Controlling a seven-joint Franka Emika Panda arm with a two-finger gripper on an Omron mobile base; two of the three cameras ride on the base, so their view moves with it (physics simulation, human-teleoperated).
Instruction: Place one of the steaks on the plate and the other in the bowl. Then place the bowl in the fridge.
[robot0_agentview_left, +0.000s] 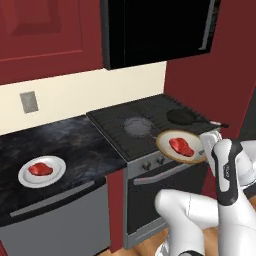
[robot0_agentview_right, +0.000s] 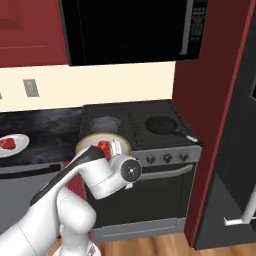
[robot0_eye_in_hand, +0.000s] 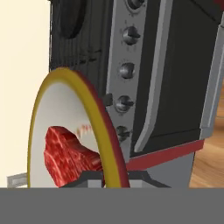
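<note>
The tan-rimmed bowl (robot0_agentview_left: 166, 148) hangs just above the stove's front edge with one steak (robot0_agentview_left: 181, 146) lying in it. My gripper (robot0_agentview_left: 208, 144) is shut on the bowl's right rim; in the hand view the rim (robot0_eye_in_hand: 99, 127) runs down between the fingertips, with the steak (robot0_eye_in_hand: 65, 155) beside it. The other steak (robot0_agentview_left: 41, 169) lies on the white plate (robot0_agentview_left: 26, 178) on the dark counter to the left. From the right base view, bowl (robot0_agentview_right: 86, 141) and gripper (robot0_agentview_right: 116, 149) sit in front of the stove, and the dark fridge (robot0_agentview_right: 235, 165) stands at the far right.
A black frying pan (robot0_agentview_left: 182, 116) rests on the stove's back right burner, its handle pointing right. A black microwave (robot0_agentview_left: 155, 30) hangs overhead. The oven's knobs (robot0_agentview_right: 165, 159) and bar handle (robot0_agentview_right: 165, 172) lie just below the bowl. A red cabinet panel (robot0_agentview_right: 210, 125) separates stove and fridge.
</note>
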